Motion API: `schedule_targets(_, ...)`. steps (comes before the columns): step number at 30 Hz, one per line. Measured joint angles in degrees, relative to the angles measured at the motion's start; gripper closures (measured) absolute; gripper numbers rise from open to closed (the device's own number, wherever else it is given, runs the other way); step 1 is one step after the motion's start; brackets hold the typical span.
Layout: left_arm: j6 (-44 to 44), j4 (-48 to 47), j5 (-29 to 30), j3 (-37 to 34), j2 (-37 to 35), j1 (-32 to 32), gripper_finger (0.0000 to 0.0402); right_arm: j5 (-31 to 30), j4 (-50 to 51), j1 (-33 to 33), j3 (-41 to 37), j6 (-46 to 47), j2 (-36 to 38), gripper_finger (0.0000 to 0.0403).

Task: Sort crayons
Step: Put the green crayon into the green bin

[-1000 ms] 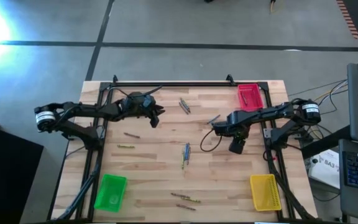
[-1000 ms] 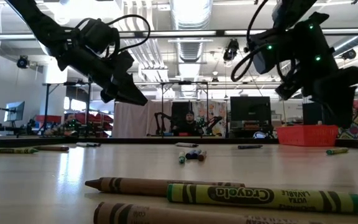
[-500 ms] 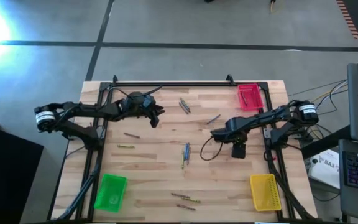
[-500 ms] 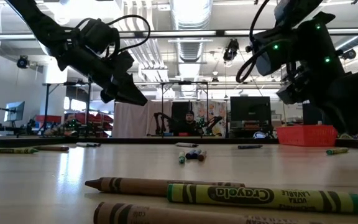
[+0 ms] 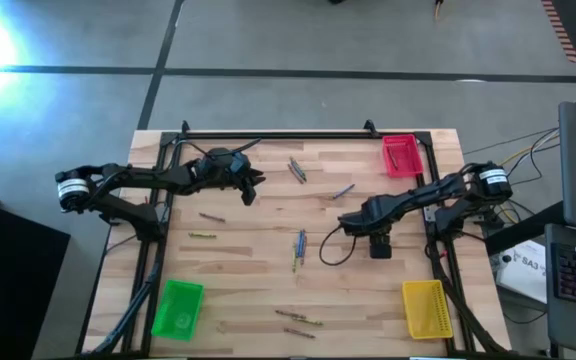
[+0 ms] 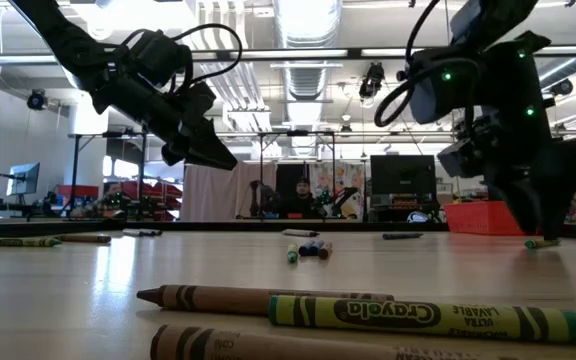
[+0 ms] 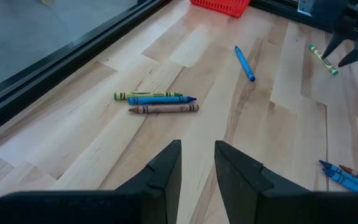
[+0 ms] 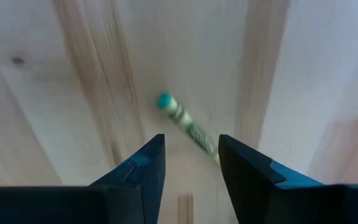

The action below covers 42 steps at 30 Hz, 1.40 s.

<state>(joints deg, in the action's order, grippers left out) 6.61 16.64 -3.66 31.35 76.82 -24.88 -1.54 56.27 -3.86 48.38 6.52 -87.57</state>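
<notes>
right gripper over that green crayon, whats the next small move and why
Probably lower the right gripper straight down until its fingers straddle the green crayon, then close. In the right wrist view its fingers are open with the crayon lying on the table in line with the gap, and the low view shows the fingertips near the surface. The left gripper waits near the far edge.
</notes>
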Motion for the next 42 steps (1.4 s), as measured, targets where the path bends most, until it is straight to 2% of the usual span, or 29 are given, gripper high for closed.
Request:
schedule_targets(15, -0.1, 0.0, 0.0, 0.0, 0.0, 0.0, 0.0322, 0.1, -5.0, 0.0, -4.1, -1.3, 0.3, 0.0269)
schedule_targets(19, -0.1, -0.1, 0.0, 0.0, 0.0, 0.1, 0.0322, 0.6, -5.6, 0.0, -4.2, 2.0, 0.2, 0.0301)
schedule_targets(24, -0.1, -0.2, -0.3, 0.0, 0.0, 0.3, 0.0322, 0.9, -6.2, 0.0, -4.2, 5.9, 0.2, 0.0379)
schedule_targets(29, 2.8, -0.5, -1.7, -0.1, 0.0, 0.7, 0.0322, 0.1, -8.2, 0.0, -3.7, 7.4, 0.4, 0.0388)
schedule_targets(32, 4.4, -0.3, -2.0, -1.1, 0.0, 2.2, 0.0322, -1.6, -13.3, 0.0, -2.5, 7.1, 0.6, 0.0389)
schedule_targets(36, 5.1, 1.9, -1.6, -3.6, 0.0, 4.9, 0.0322, -4.7, -26.7, 0.1, -0.8, 5.0, 0.8, 0.0390)
schedule_targets(42, 8.6, 13.5, -1.3, -10.1, 0.0, 8.4, 0.0322, -1.3, -52.1, 0.3, -1.0, -2.4, 1.0, 0.0390)
